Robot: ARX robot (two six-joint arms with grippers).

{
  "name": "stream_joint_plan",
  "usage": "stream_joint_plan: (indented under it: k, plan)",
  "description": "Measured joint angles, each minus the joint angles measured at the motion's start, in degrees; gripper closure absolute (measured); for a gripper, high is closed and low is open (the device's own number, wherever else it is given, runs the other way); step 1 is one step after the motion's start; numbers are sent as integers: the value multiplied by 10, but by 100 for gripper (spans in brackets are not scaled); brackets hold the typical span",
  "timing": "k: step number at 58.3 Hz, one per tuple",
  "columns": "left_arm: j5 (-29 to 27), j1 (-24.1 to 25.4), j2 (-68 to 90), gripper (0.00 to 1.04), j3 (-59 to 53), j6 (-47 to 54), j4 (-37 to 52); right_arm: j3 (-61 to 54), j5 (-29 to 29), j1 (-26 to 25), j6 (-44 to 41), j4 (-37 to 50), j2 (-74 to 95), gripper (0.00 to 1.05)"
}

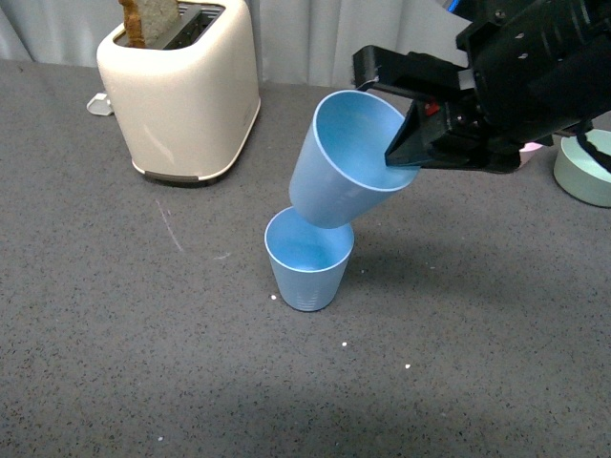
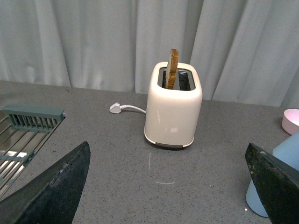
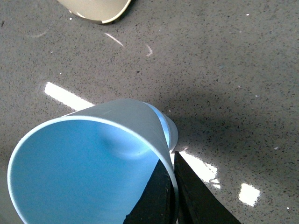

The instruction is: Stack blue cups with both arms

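One blue cup (image 1: 308,262) stands upright in the middle of the grey table (image 1: 115,315). My right gripper (image 1: 406,157) is shut on the rim of the second blue cup (image 1: 344,157), one finger inside and one outside. It holds the cup tilted, base at the standing cup's mouth. In the right wrist view the held cup (image 3: 84,168) fills the lower left of the frame, pinched in the gripper (image 3: 174,186); the standing cup's rim (image 3: 170,130) peeks out behind it. My left gripper (image 2: 163,196) is open and empty, low over the table; the standing cup (image 2: 257,200) shows behind its right finger (image 2: 275,182).
A cream toaster (image 1: 181,91) with toast (image 1: 148,19) stands at the back left, its plug (image 2: 116,108) beside it. A green bowl (image 1: 587,167) sits at the right edge, and a pink bowl (image 2: 292,120) is near it. A dish rack (image 2: 23,130) lies far left.
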Motion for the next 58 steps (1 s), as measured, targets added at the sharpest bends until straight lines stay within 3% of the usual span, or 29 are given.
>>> stream_joint_plan:
  k: [26,39,58]
  plan:
    - [0,0,0,7,0,0,0,5,27,23,-1,-10,22,104]
    - [0,0,0,7,0,0,0,4,23,22,11,11,20,71]
    - [0,0,0,7,0,0,0,-35,85,7,-3,88,-26,17]
